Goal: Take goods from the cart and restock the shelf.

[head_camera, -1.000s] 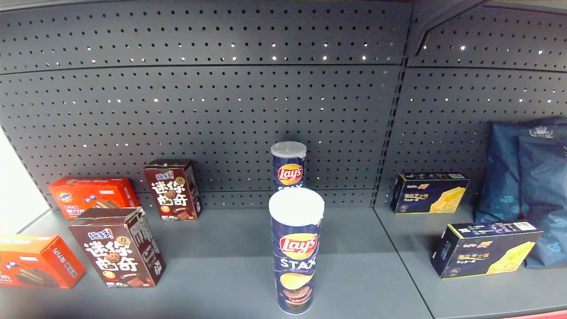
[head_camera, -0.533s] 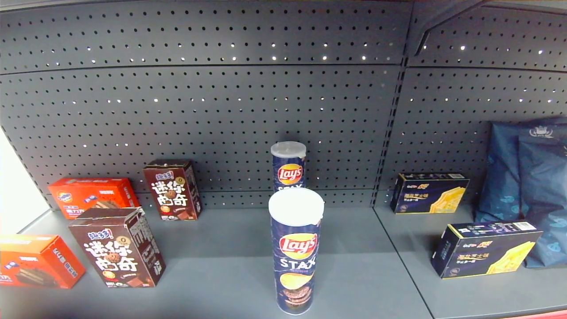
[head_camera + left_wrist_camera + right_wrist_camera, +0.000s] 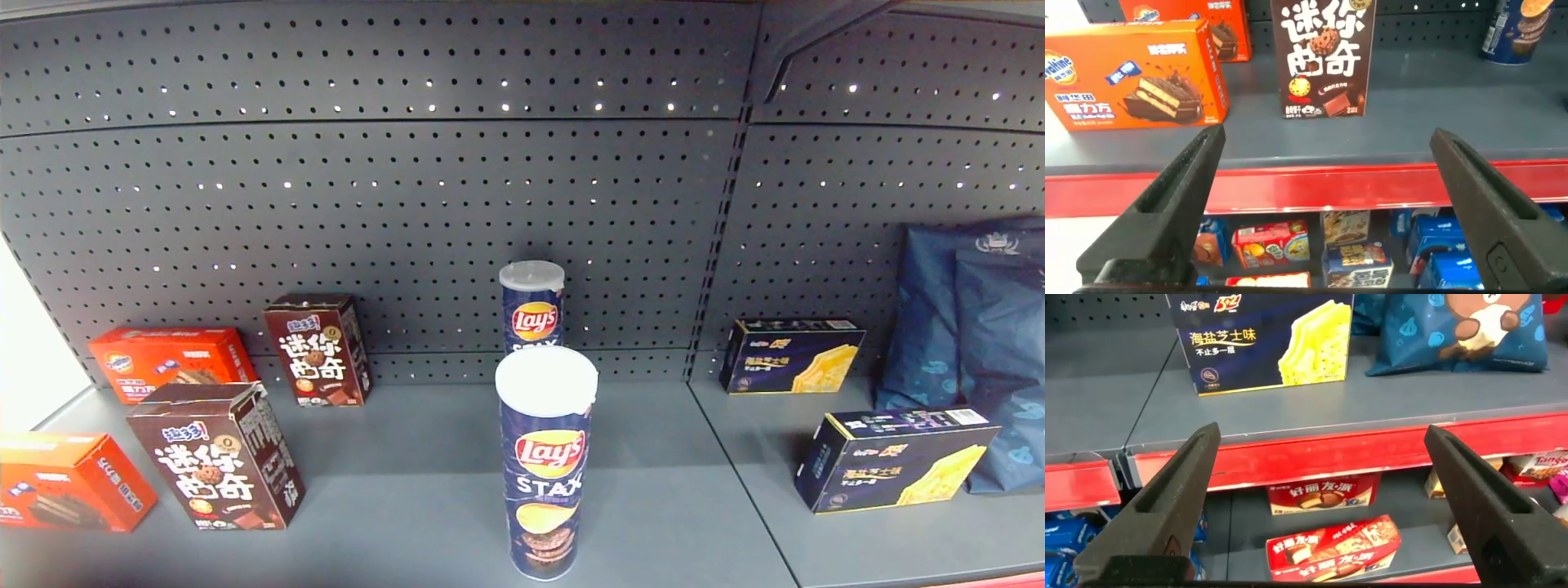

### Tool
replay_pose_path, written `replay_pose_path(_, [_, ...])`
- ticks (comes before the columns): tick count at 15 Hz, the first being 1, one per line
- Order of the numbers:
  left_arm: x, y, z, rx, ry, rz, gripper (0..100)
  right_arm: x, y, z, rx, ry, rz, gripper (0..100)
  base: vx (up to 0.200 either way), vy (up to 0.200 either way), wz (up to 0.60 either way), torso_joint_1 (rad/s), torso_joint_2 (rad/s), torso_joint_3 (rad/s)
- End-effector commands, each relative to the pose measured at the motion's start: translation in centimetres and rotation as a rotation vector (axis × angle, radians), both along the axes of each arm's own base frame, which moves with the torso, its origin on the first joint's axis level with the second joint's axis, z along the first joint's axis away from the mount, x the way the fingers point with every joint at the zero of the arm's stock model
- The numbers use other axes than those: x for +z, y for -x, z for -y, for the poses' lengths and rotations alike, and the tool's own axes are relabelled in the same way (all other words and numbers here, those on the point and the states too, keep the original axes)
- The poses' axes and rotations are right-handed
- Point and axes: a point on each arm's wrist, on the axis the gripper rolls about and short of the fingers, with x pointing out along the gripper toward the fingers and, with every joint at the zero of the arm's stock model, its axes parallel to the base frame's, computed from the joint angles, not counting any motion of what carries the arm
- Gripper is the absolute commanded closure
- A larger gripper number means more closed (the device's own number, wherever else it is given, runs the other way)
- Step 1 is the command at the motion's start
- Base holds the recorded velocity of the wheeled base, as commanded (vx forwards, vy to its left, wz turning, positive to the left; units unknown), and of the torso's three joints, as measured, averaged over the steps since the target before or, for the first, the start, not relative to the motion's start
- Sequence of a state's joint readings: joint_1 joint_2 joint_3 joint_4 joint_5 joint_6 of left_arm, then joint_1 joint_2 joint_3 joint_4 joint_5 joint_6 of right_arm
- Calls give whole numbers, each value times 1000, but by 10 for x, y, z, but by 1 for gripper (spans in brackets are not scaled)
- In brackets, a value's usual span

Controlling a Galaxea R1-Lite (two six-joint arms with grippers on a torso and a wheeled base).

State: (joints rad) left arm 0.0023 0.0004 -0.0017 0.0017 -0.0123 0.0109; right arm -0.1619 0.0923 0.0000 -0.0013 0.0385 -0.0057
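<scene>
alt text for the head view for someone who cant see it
Two tall crisp cans stand upright mid-shelf, the front can directly ahead of the rear can. On the grey shelf, orange boxes and brown boxes sit to the left, navy boxes and blue bags to the right.

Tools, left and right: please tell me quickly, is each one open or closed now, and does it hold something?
Left tool: open, holding nothing.
Right tool: open, holding nothing.

1. Shelf and perforated back panel: matt grey metal.
2. Front canister: glossy print, white plastic lid.
3. Brown box: glossy cardboard.
4. Left gripper fingers: matt black, grainy.
</scene>
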Motion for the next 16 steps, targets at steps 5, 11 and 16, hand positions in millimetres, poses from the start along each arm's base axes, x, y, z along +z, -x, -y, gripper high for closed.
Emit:
replay_pose_path(5, [0,0,0,-1,2,0,0,-2,7,2,157,8,94,0,0,0,0,0,0,0])
replay_pose_path(11, [0,0,0,-11,-3,0,0,-2,7,2,160,13,94,0,0,0,0,0,0,0])
replay_pose_path(16, [0,0,0,-11,-6,1,0,-2,7,3,159,10,94,0,-80,0,0,1,2,0])
